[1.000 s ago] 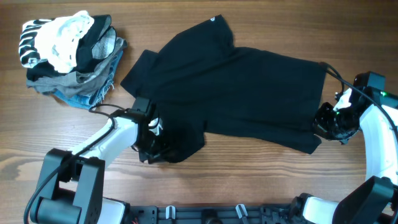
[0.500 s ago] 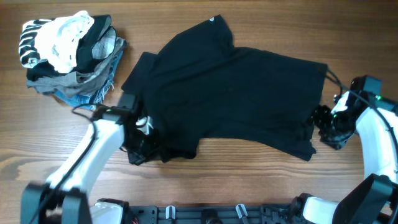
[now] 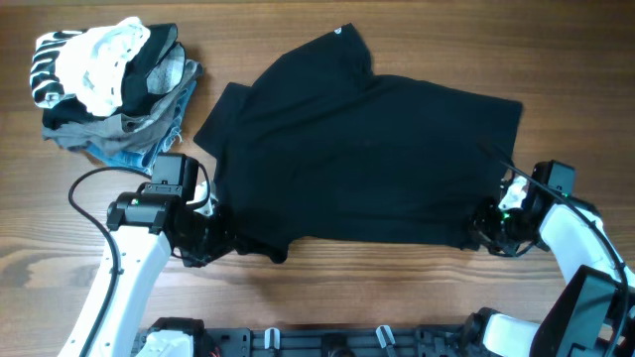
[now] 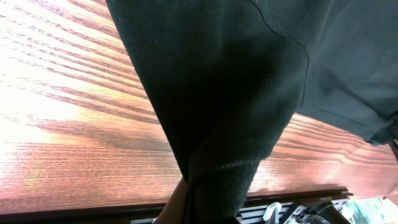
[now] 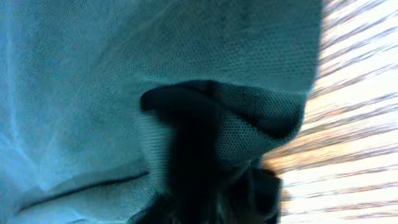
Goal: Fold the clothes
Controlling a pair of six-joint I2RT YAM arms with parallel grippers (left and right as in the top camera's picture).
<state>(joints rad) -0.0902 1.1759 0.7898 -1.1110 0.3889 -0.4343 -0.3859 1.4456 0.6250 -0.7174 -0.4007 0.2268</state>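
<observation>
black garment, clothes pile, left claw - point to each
black garment (image 3: 367, 159): overhead view, middle of its body
clothes pile (image 3: 109, 87): overhead view, white garment on top
left claw (image 3: 218, 238): overhead view, between fingertips at the garment's corner

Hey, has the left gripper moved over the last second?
Yes. The left gripper, shut on the black shirt's corner, has risen and moved slightly left, lifting that corner, and now sits almost straight below the right edge of the clothes pile.
</observation>
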